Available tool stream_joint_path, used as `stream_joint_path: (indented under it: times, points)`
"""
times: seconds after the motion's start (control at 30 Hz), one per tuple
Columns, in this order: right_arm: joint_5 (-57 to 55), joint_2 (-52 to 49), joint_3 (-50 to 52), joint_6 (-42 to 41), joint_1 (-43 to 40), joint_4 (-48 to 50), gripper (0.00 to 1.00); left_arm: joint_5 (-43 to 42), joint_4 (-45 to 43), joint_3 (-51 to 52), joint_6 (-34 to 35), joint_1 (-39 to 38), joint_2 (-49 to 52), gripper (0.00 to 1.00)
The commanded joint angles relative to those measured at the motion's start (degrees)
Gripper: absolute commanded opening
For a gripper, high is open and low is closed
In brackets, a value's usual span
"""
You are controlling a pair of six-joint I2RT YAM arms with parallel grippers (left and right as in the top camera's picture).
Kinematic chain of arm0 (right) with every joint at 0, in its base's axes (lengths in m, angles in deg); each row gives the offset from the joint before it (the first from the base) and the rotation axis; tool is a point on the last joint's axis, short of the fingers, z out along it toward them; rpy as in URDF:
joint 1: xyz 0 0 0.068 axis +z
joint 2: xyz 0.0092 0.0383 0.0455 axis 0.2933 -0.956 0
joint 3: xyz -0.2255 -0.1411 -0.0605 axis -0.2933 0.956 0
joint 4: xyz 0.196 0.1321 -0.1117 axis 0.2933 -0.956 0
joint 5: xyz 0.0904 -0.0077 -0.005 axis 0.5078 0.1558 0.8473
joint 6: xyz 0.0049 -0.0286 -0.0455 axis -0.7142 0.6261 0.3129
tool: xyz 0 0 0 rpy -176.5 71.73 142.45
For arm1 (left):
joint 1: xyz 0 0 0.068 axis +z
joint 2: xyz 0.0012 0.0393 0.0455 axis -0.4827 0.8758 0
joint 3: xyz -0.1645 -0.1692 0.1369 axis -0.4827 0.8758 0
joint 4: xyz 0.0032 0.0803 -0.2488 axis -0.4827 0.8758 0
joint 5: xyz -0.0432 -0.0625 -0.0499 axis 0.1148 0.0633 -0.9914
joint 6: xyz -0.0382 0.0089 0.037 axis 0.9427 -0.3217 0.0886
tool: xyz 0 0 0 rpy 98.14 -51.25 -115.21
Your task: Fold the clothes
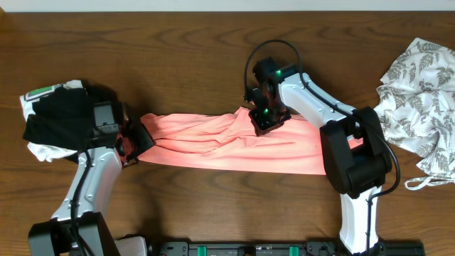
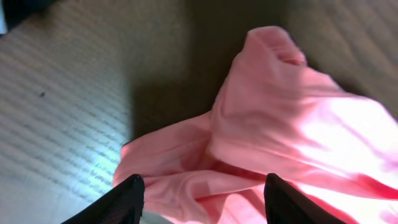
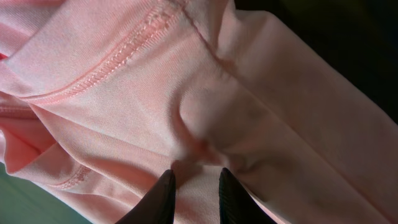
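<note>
Across the middle of the table (image 1: 178, 57) the salmon-pink T-shirt (image 1: 206, 142) lies as a long rumpled band. The right gripper (image 1: 264, 122) pinches a small pucker at its far edge. The left gripper (image 1: 141, 139) stands spread over the left end, gripping nothing. If the right lifts alone, the loose left end would likely drag and bunch. The right wrist view shows that pinch. Only overhead shows the leaf-print garment (image 1: 419, 92) at right and the black-and-white bundle (image 1: 57, 117) at left.
</note>
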Motion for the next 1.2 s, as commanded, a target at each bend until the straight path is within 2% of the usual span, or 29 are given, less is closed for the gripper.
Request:
stream_joint_path:
  times: [0.0, 0.27, 0.4, 0.67, 0.7, 0.8, 0.97, 1.1, 1.17]
  points:
    - [0.04, -1.03, 0.35, -0.74, -0.79, 0.13, 0.23, -3.02, -1.05, -0.09, -1.97, 1.29, 1.25, 0.64]
    - [0.04, -1.03, 0.35, -0.72, -0.79, -0.26, 0.23, -2.99, -6.01, -0.09, -2.67, 3.04, 8.28, 0.64]
    - [0.04, -1.03, 0.35, -0.72, -0.79, -0.28, 0.23, -2.99, -8.07, -0.09, -5.31, 3.13, 10.19, 0.64]
    - [0.04, -1.03, 0.35, -0.72, -0.79, -0.07, 0.23, -5.33, -7.41, -0.09, -5.33, 3.13, 14.34, 0.64]
    - [0.04, -1.03, 0.35, -0.72, -0.79, -0.07, 0.23, -6.1, -7.41, -0.09, -5.33, 3.13, 14.64, 0.61]
    - [0.07, -1.03, 0.35, -0.72, -0.79, -0.07, 0.23, -7.54, -7.34, -0.09, -5.33, 3.13, 14.91, 0.37]
    - [0.07, -1.03, 0.35, -0.72, -0.79, -0.09, 0.23, -7.69, -6.71, -0.09, -5.33, 3.13, 14.88, 0.25]
    - [0.07, -1.03, 0.35, -0.74, -0.79, -0.09, 0.23, -7.69, -6.03, -0.11, -5.33, 3.13, 14.88, 0.06]
    - [0.07, -1.03, 0.35, -0.74, -0.79, -0.13, 0.22, -7.69, -5.73, -0.11, -5.33, 3.13, 14.8, 0.06]
